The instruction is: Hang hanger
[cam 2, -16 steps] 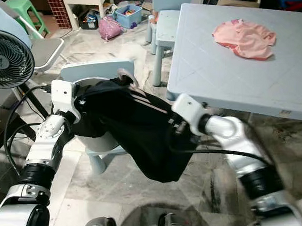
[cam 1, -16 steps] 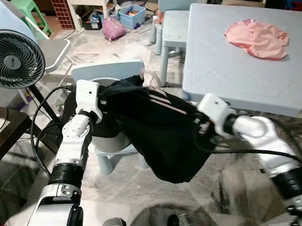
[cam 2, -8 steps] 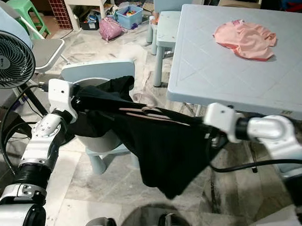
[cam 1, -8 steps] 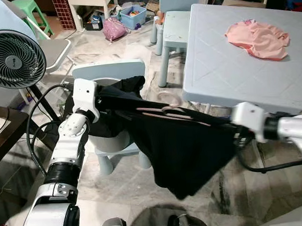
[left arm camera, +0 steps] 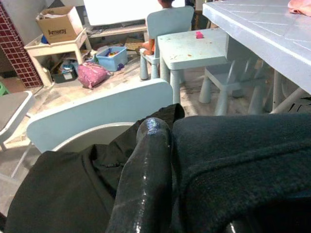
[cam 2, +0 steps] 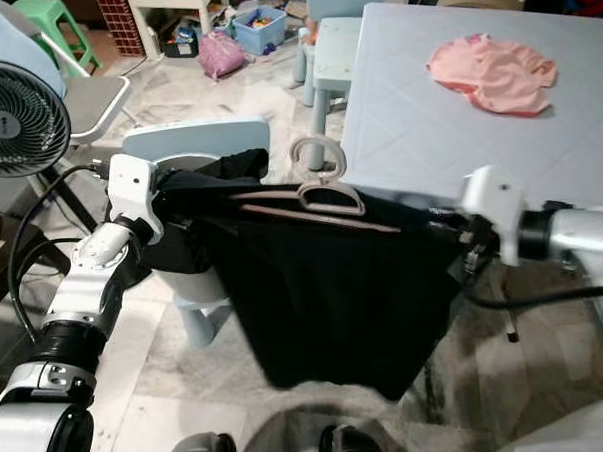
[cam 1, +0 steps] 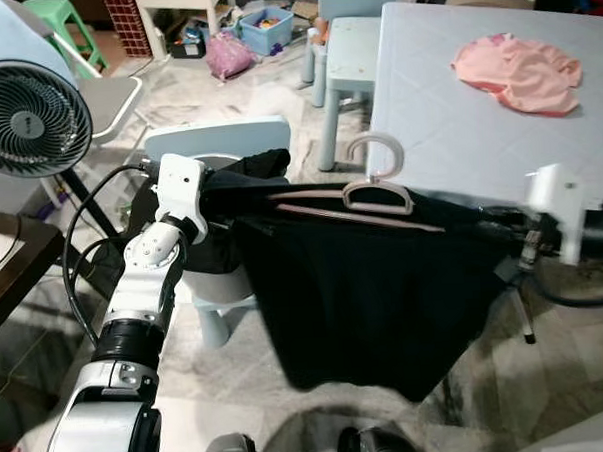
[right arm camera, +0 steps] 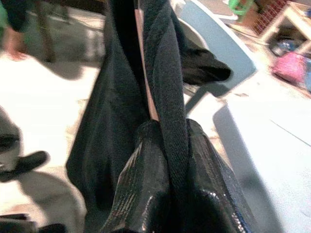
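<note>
The left gripper (cam 1: 212, 193) is clenched on one end of a black garment (cam 1: 364, 283), just in front of the backrest of a small pale blue chair (cam 1: 218, 140). In the left wrist view one black finger (left arm camera: 146, 170) lies along the dark cloth, pressed against a thick fold of it. The right gripper (cam 1: 497, 227) is clenched on the other end of the same garment, down in front of the near edge of the grey table (cam 1: 457, 129); in the right wrist view its fingers (right arm camera: 146, 189) pinch a rolled band of the black fabric, with a thin pink strip of the hanger showing between the folds.

Between the two grippers the top edge of the garment is pulled out nearly level, and the rest of the cloth hangs down as a wide dark sheet toward the tiled floor (cam 1: 239, 389). The pink hanger (cam 1: 375, 188) sits at the top of the stretched cloth, its bar lying along the edge and its hook standing upright above the fabric, in front of the table's edge.

On the table, well apart from the grippers, lies a crumpled pink cloth (cam 1: 520, 71). A standing fan (cam 1: 27, 118) is at the robot's left, beside the left arm. Further back there is a second pale blue chair (cam 1: 349, 44), a pink bag (cam 1: 226, 57) and a blue box of toys (cam 1: 265, 29) on the floor.
</note>
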Motion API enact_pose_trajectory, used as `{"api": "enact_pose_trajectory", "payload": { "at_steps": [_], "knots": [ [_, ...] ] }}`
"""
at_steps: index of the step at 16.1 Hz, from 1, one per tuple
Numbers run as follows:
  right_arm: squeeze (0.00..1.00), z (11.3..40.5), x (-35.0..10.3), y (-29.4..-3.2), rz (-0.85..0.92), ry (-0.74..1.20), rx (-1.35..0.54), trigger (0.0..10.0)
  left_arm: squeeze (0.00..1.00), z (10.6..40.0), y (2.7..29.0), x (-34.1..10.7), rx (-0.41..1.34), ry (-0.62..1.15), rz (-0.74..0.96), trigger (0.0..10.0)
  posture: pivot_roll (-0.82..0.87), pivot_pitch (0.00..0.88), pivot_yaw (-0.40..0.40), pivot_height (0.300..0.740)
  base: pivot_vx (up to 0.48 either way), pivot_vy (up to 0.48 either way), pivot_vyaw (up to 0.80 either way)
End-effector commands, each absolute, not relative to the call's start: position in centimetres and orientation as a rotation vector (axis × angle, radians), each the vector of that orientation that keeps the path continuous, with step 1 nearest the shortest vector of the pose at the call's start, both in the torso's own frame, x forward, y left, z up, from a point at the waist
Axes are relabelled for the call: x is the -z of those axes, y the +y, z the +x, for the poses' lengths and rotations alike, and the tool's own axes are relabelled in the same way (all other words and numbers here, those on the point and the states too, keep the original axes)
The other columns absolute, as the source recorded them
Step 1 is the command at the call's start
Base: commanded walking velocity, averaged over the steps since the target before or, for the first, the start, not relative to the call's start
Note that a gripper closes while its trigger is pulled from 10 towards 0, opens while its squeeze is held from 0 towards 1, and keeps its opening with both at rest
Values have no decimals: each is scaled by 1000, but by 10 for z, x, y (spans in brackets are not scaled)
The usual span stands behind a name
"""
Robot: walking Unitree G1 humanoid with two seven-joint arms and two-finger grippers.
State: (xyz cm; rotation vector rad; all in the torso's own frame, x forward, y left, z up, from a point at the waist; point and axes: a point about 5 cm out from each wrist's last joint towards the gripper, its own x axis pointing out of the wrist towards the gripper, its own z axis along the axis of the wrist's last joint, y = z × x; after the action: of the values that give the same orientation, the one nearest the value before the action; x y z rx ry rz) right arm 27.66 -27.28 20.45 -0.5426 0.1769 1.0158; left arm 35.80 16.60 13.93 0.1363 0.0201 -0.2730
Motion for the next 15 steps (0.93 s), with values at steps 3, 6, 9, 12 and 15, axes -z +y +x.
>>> {"api": "enact_pose_trajectory", "payload": {
  "at_steps": [3,6,9,12,15],
  "knots": [
    [0,255,-245,-312,-436,168,-1008,10000,0,354,223,-134,75,95,110,0,-86,107,21,740,0,0,0],
    [0,253,-258,-313,-328,86,-1015,10000,0,355,224,-133,80,105,77,0,-85,99,21,740,0,0,0],
    [0,255,-254,-313,-256,51,-988,10000,0,353,218,-130,96,108,62,0,-88,104,24,740,0,0,0],
    [0,283,-248,-298,-247,-37,-788,10000,0,353,209,-127,122,109,68,1098,-88,104,24,740,0,0,0],
    [0,293,-237,-266,-202,-84,-773,10000,0,352,194,-124,166,107,67,902,-80,103,19,740,0,0,0]
  ]
}}
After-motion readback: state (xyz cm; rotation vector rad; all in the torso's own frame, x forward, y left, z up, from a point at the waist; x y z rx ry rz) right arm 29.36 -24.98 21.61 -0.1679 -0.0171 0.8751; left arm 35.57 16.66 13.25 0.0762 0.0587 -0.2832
